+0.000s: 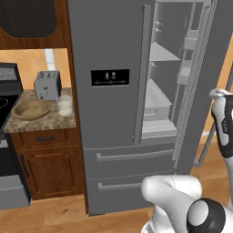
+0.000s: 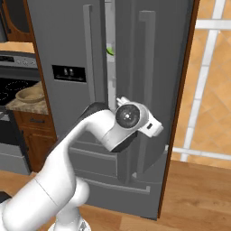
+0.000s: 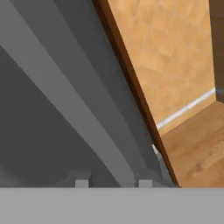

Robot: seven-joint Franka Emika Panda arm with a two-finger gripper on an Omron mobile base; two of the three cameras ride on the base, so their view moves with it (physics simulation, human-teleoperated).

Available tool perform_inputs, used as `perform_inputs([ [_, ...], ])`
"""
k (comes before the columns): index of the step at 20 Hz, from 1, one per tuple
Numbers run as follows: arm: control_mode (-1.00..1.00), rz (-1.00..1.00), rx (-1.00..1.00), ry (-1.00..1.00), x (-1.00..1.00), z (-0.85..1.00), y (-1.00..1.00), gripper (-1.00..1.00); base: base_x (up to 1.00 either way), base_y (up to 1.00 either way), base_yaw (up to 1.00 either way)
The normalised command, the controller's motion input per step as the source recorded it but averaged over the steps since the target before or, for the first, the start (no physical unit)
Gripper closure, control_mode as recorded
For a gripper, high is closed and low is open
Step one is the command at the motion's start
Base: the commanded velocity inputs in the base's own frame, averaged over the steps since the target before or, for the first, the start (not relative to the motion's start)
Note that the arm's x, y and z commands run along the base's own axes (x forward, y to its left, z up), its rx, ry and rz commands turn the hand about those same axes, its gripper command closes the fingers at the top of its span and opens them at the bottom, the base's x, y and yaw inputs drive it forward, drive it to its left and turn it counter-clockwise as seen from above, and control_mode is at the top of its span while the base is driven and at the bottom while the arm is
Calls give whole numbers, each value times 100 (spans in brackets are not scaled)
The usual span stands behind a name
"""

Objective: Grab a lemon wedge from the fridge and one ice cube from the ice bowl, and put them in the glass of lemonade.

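Gripper [image 3: 111, 183]: two small grey fingertips low in the hand view, set apart, close against the grey face of the fridge door; whether they pinch anything cannot be told.

Ice bowl [image 1: 31, 109]: wide, shallow, tan-brown, near the counter's [image 1: 45, 122] front left corner.

Toaster [image 1: 47, 85]: silver, at the counter's back edge.

Glass of lemonade [image 1: 65, 105]: short whitish tumbler, pale content, near the counter's right edge, just beside the bowl.

Fridge [image 1: 107, 136]: tall, dark grey, black dispenser panel, two drawers below; right door swung open, pale shelves visible inside.

Lemon wedge [image 2: 109, 51]: tiny yellow-green sliver glimpsed through the door gap in the right base view, on an upper level.
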Motion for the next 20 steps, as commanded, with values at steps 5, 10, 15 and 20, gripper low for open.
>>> perform_inputs([
  [5,-100,0,2,-5,-77,69,-11,-100,0,0,0],
  [10,-100,0,-4,-14,-66,82,40,-100,0,0,0],
  [15,-100,-2,-29,0,-8,88,100,-100,0,0,0],
  [20,-100,-2,-36,11,15,56,100,-100,0,0,0],
])
